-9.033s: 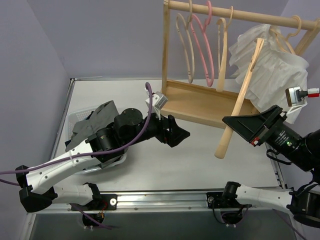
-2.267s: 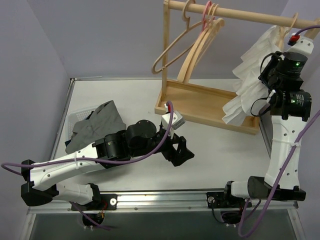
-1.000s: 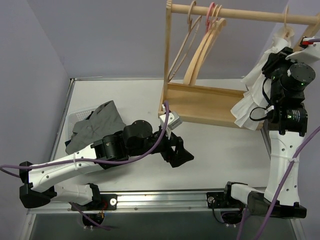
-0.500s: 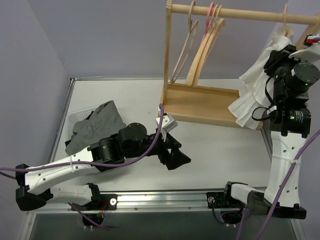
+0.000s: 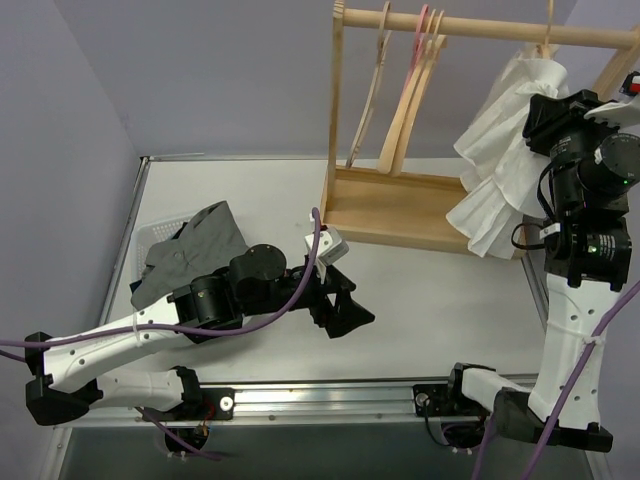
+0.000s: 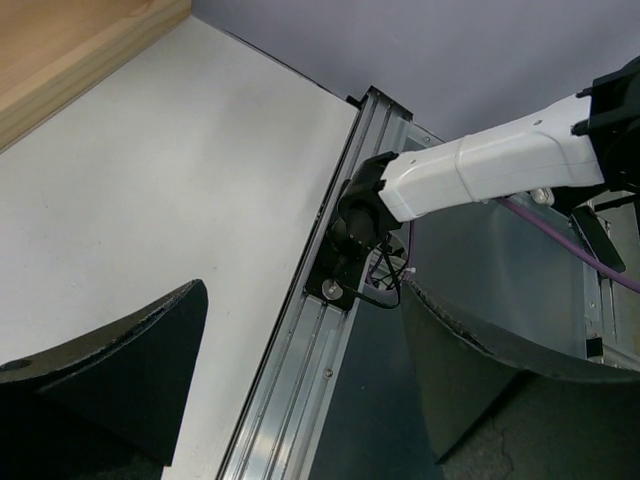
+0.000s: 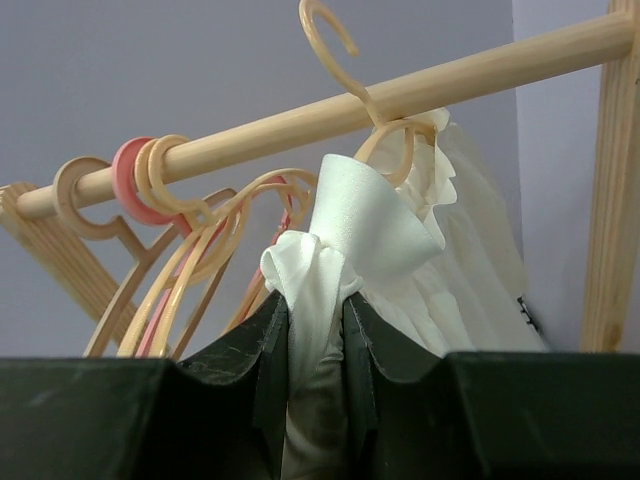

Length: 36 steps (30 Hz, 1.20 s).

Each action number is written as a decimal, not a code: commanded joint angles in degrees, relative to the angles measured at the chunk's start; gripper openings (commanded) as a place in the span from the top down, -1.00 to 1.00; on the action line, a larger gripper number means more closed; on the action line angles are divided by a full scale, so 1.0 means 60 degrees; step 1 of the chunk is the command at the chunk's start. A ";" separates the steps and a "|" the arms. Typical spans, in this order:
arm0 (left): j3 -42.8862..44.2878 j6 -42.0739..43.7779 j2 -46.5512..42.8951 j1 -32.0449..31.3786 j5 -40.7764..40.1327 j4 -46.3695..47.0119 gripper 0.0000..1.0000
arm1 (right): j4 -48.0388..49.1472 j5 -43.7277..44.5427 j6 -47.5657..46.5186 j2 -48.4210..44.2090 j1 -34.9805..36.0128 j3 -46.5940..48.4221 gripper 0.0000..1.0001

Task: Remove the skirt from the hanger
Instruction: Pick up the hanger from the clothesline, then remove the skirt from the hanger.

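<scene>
White tabletop [image 5: 430,290] from above: grey cloth [image 5: 195,242] lies heaped in a basket [image 5: 150,233] at left, off the hangers [image 5: 400,100] on the rack [image 5: 420,205]. Left wrist: left fingers [image 6: 140,360] spread, empty. Right wrist: right fingers [image 7: 265,350] pinch the white skirt.

– What are the arms like?
– The left arm [image 5: 100,348] and right arm [image 5: 572,320] are white tubes with fat black round joints. A purple cable [image 5: 316,238] runs along each.
– And the pincers?
– The left pincer [image 5: 355,303] has two black pointed fingers with rough edges. The right pincer [image 7: 315,335] is black too, with a small red part [image 5: 598,243] behind it.
</scene>
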 commanded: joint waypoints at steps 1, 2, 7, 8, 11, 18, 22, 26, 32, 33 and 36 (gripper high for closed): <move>0.0429 0.0275 0.0037 0.0068 -0.0150 -0.0092 -0.74 | 0.1616 -0.0530 0.0156 -0.0749 0.0024 -0.0398 1.00; 0.0473 0.0289 0.0037 0.0068 -0.0165 -0.0122 -0.74 | 0.1573 -0.0545 0.0157 -0.0852 0.0024 -0.0459 1.00; 0.0766 0.0347 0.0110 0.0083 -0.0238 -0.0327 -0.74 | 0.0974 -0.0955 0.0624 -0.1335 0.0024 -0.0825 1.00; 0.0926 0.0391 0.0139 0.0083 -0.0238 -0.0386 -0.74 | 0.0798 -0.1159 0.0698 -0.1539 0.0024 -0.0928 1.00; 0.1409 0.0757 0.0271 0.0083 -0.0049 -0.0679 -0.74 | -0.0006 -0.1964 0.1151 -0.2067 0.0024 -0.1381 1.00; 0.2962 0.1783 0.0739 0.0142 0.0011 -0.1688 -0.74 | -0.2379 -0.3706 0.1416 -0.3854 0.0024 -0.3036 1.00; 0.3987 0.1477 0.1324 0.0244 -0.0324 -0.2216 -0.74 | -0.3918 -0.5552 0.1431 -0.4614 0.0024 -0.3915 1.00; 0.4530 0.0293 0.1750 0.0464 -0.0661 -0.2364 -0.72 | -0.4607 -0.6535 0.1299 -0.5493 0.0126 -0.4473 1.00; 0.4239 -0.1730 0.1751 0.0566 -0.1479 -0.1838 -0.70 | -0.4289 -0.7750 0.1926 -0.5906 0.0463 -0.4825 1.00; 0.4151 -0.2095 0.1678 0.0581 -0.1643 -0.1764 -0.70 | -0.4243 -0.7868 0.2016 -0.5906 0.0507 -0.4854 1.00; 0.3887 -0.2551 0.1400 0.0610 -0.2431 -0.1792 -0.70 | -0.4067 -0.8162 0.2251 -0.5906 0.0814 -0.4781 1.00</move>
